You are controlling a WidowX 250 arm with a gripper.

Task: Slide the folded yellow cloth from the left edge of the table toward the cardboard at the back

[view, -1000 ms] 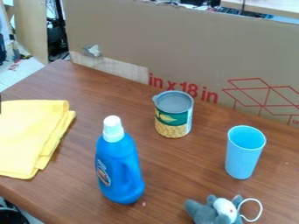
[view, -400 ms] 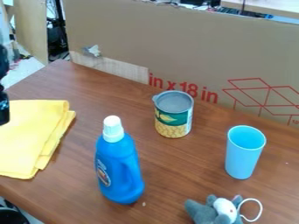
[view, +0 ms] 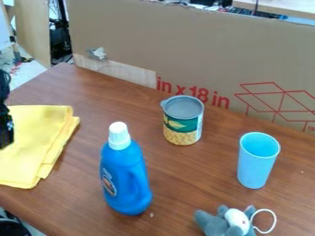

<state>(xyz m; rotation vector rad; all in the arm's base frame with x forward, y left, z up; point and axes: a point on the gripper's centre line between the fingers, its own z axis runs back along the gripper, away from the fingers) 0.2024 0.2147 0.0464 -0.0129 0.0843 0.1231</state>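
Yellow cloth [view: 38, 143] near end effector [view: 5, 138] at view's left edge; open or closed, cannot tell.

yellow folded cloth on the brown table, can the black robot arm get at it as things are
Probably yes: the arm hangs right by the cloth, I see nothing lying on top, and the blue plastic bottle with the white cap stands off to one side.

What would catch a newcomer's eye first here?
Probably the blue bottle with its white cap, standing near the front. Then the bright yellow cloth at the left, with the black robot arm by it, and the light-blue cup at the right.
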